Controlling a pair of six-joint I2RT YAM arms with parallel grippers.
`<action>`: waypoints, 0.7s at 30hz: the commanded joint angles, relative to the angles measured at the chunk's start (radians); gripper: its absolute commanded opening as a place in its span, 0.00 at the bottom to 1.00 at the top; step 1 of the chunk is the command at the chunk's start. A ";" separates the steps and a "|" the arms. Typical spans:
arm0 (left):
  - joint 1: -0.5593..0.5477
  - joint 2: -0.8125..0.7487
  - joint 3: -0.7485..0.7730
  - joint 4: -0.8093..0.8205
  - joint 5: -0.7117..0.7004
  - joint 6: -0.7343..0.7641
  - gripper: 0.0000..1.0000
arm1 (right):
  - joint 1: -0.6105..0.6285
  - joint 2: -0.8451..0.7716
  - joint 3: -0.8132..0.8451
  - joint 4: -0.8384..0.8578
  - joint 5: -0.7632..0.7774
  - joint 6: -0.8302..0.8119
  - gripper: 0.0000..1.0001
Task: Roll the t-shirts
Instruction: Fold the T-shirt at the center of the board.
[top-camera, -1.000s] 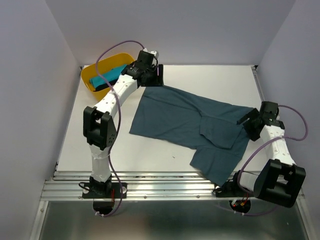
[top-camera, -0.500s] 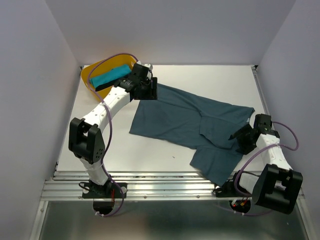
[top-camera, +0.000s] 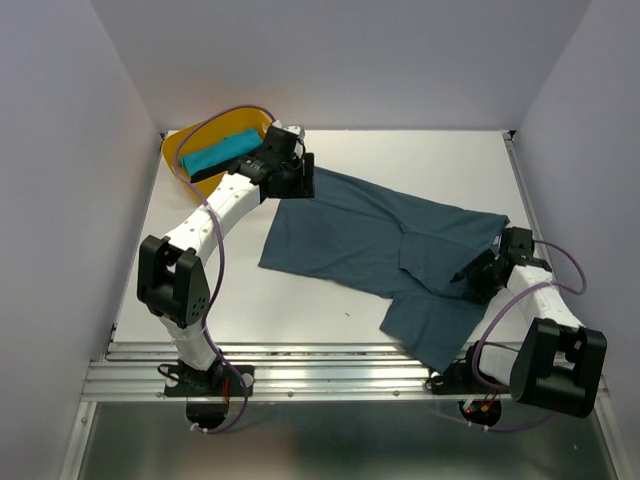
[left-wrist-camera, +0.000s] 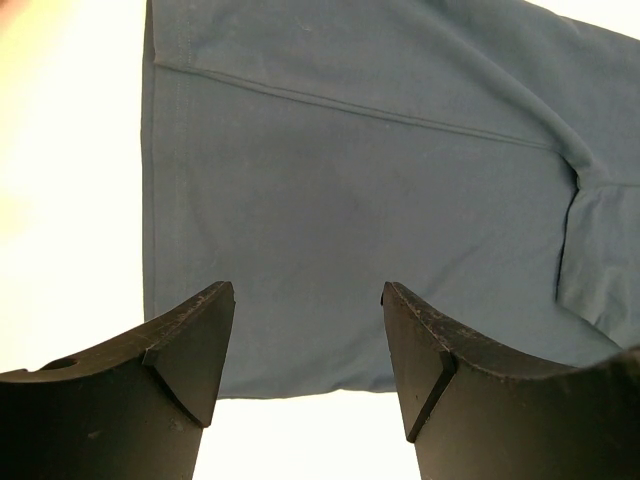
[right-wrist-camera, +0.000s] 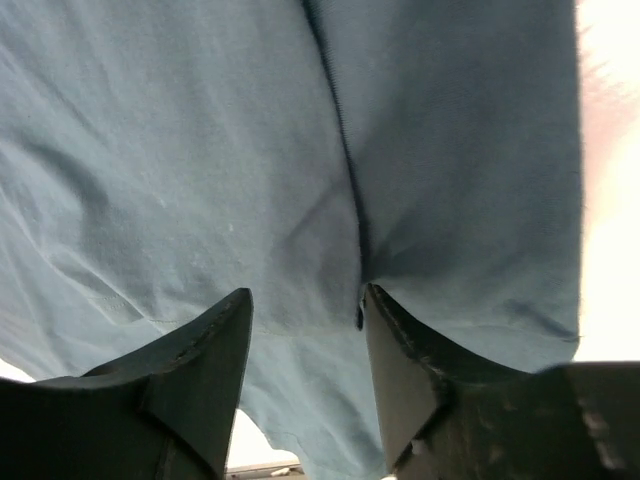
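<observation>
Seemingly just beneath right hand (right-wrist-camera: 306, 300): t-shirt (right-wrist-camera: 190, 150)

A flat white tabletop (top-camera: 420, 165) lies evenly lit beneath the left claw (top-camera: 297, 182) and the right claw (top-camera: 470, 272). Plain pale grey walls (top-camera: 350, 60) rise beyond and beside them; a ribbed aluminium rail (top-camera: 330, 368) runs behind them

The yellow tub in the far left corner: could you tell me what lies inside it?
A turquoise t-shirt with black cloth beside it; the left arm hides the tub's right end.
</observation>
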 joint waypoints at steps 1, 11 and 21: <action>-0.005 -0.041 -0.001 0.018 -0.013 0.001 0.72 | 0.021 0.011 0.000 0.056 0.002 -0.009 0.54; -0.005 -0.030 0.009 0.006 -0.015 0.012 0.72 | 0.021 -0.061 0.081 -0.013 0.060 -0.010 0.01; -0.007 0.012 0.048 0.000 -0.015 0.020 0.72 | 0.021 -0.058 0.142 -0.082 0.113 -0.020 0.31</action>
